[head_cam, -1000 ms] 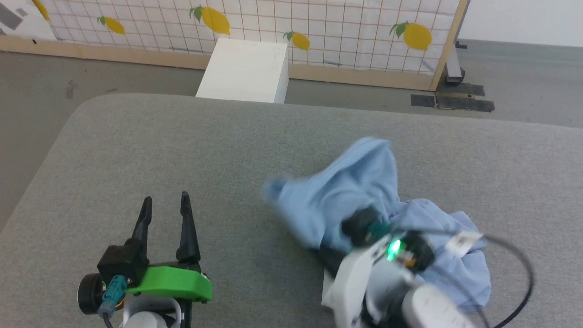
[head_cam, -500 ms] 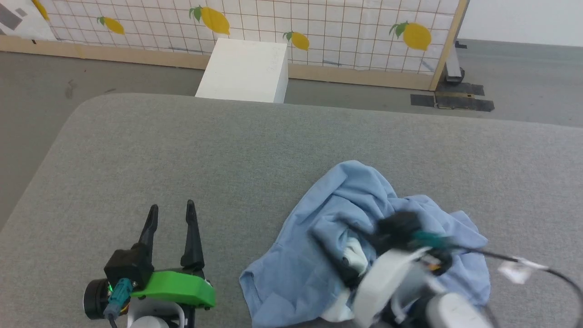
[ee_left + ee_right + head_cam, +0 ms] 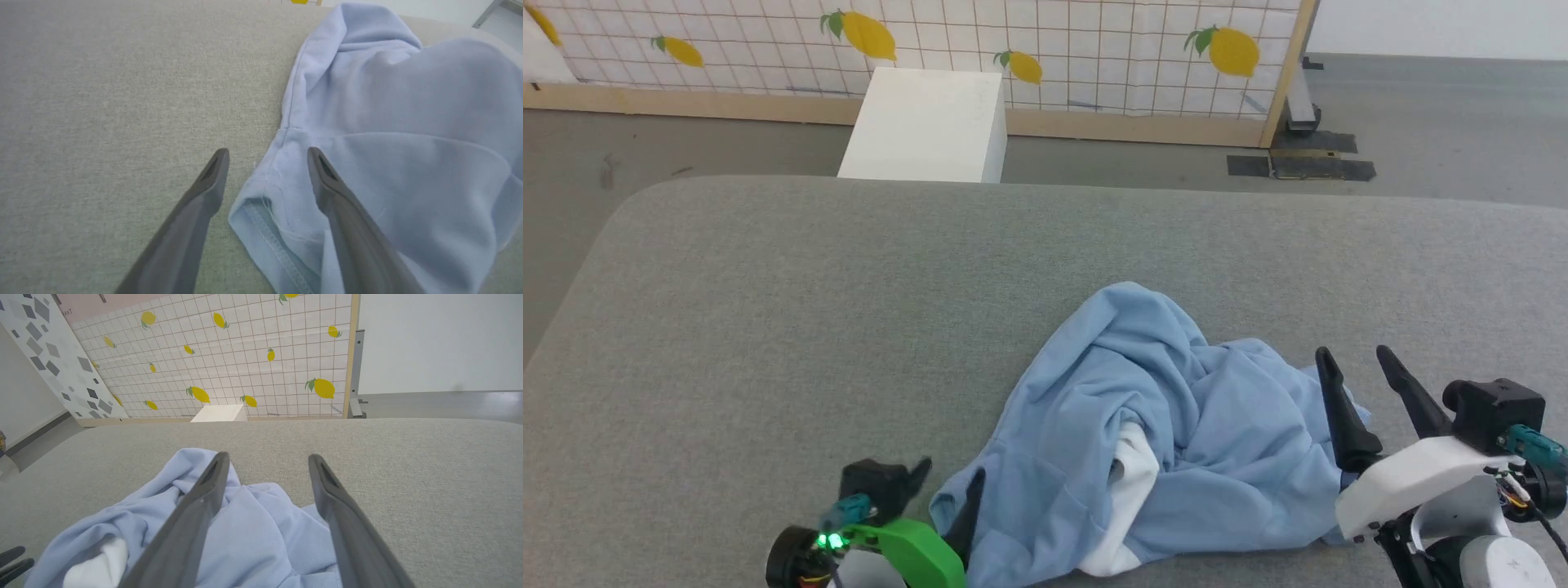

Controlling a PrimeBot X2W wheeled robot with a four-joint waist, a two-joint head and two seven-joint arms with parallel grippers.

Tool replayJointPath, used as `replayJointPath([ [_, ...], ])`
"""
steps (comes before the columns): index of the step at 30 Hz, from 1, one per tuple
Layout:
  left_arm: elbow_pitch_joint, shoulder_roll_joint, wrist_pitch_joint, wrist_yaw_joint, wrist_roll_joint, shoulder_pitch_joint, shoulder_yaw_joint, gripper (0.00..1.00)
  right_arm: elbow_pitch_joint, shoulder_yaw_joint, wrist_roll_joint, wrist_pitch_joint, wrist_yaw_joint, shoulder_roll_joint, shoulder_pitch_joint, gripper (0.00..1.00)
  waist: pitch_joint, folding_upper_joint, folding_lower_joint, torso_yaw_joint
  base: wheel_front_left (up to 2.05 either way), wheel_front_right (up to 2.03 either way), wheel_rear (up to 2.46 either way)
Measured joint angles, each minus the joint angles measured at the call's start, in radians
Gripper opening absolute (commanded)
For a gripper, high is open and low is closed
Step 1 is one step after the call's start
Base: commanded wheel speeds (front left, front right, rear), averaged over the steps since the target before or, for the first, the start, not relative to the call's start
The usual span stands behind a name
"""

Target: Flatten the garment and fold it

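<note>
My right tool (image 3: 1353,353) stands wide and empty at the right edge of the garment (image 3: 1217,425). A second ago it was buried in the cloth and had it lifted off the bench (image 3: 768,286). The light blue shirt has since dropped into a crumpled heap at the near middle of the bench. My left tool (image 3: 949,471), which was well apart from the cloth, has come across to the heap's near left corner. The head camera has shifted a little too, so not all of that is arm movement. I judge the shake-out is over and flattening has barely begun. Nothing lies flat yet, and the next grip looks to be the left one.

The left wrist view makes plain what the head view leaves vague. The left tool is wide, one finger over bare bench and the other over the cloth, with a stitched hem corner (image 3: 261,232) between them, not yet pinched. The right wrist view looks along its parted fingers across the heap's right side. It and the head view both show a white patch (image 3: 1135,457) in a fold. I cannot tell whether that is part of the shirt or a separate cloth.
</note>
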Motion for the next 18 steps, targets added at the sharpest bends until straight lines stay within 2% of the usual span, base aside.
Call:
replayJointPath([
  [4, -0.002, 0.029, 0.148, 0.001, -0.015, 0.001, -0.035, 1.0, 0.001, -0.011, 0.012, 0.0, 0.0, 0.0, 0.001, 1.0, 0.006, 0.0, 0.0, -0.017, 0.0, 0.0, 0.0],
  [8, 0.017, 0.055, 0.291, 0.059, 0.003, -0.004, -0.029, 1.0, 0.002, 0.008, 0.031, -0.001, 0.0, 0.0, -0.001, 1.0, 0.018, 0.0, 0.0, -0.042, 0.0, 0.0, 0.0],
  [10, 0.016, 0.059, 0.346, 0.071, 0.003, -0.018, -0.026, 1.0, 0.002, 0.017, 0.039, -0.003, 0.0, 0.001, -0.004, 1.0, 0.025, 0.0, 0.0, -0.055, 0.0, 0.0, 0.0],
  [11, 0.014, 0.062, 0.375, 0.072, 0.002, -0.026, -0.022, 0.73, 0.003, 0.02, 0.046, -0.006, 0.0, 0.001, -0.005, 1.0, 0.03, 0.0, 0.0, -0.063, 0.0, 0.0, 0.0],
  [12, 0.01, 0.066, 0.396, 0.071, -0.003, -0.035, -0.018, 0.29, 0.004, 0.023, 0.051, -0.009, 0.0, 0.001, -0.005, 1.0, 0.036, 0.0, 0.0, -0.07, 0.0, 0.0, 0.0],
  [13, 0.002, 0.071, 0.405, 0.071, -0.012, -0.044, -0.012, 0.0, 0.007, 0.023, 0.053, -0.011, 0.0, 0.001, -0.007, 1.0, 0.043, 0.0, 0.0, -0.078, 0.0, 0.0, 0.0],
  [16, -0.013, 0.106, 0.391, 0.088, -0.011, -0.071, 0.027, 0.0, 0.011, 0.022, 0.054, -0.019, 0.0, 0.001, -0.015, 1.0, 0.064, 0.0, 0.0, -0.098, 0.0, 0.0, 0.0],
  [18, -0.018, 0.156, 0.343, 0.136, -0.005, -0.114, 0.101, 0.0, 0.016, 0.017, 0.054, -0.026, 0.0, 0.0, -0.026, 1.0, 0.089, 0.0, 0.0, -0.116, 0.0, 0.0, 0.0],
])
